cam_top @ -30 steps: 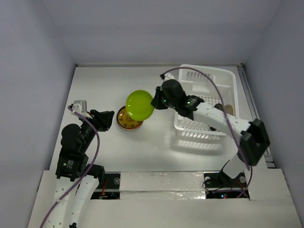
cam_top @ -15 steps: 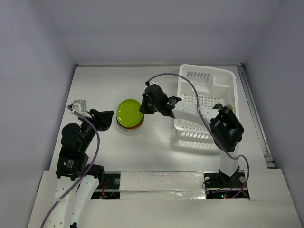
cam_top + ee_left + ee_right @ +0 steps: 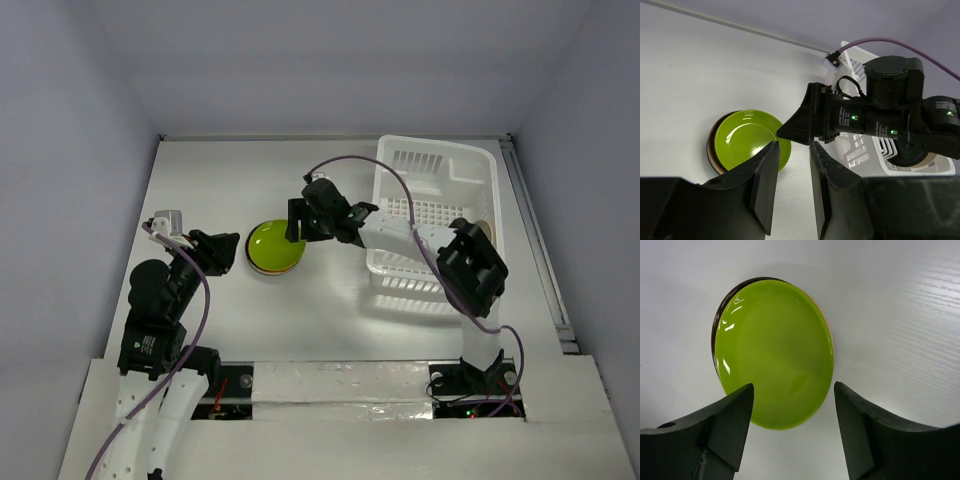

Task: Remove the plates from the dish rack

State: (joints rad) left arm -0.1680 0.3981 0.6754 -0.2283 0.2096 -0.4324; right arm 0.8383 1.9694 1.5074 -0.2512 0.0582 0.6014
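Just left of centre in the overhead view, the right gripper hangs over the stack of plates with its jaws spread wide. In its own wrist view the two dark fingers stand on either side of the lime green plate, clear of its rim and holding nothing. That plate lies face up on top of the stack. The edges of other plates, one dark and one red-orange, show beneath it.

At the lower left of the overhead view, the left gripper points at the stack from just beside it. Its jaws stand a narrow gap apart with nothing between them.

The stack rests on a white table with a faint grain. Plain pale grey-lilac walls close the table in on three sides, and a strip of silvery tape runs along its near edge.

The white dish rack sits at the upper right of the table, apart from the stack, and the right arm reaches out across its near right corner and left side. The far part of its grid floor is bare. At its right side a tan round edge peeks from behind the arm, too hidden to say more. A purple cable loops over the right arm.

White lettering on the right arm's housing, beside small green lights, is too small to read.
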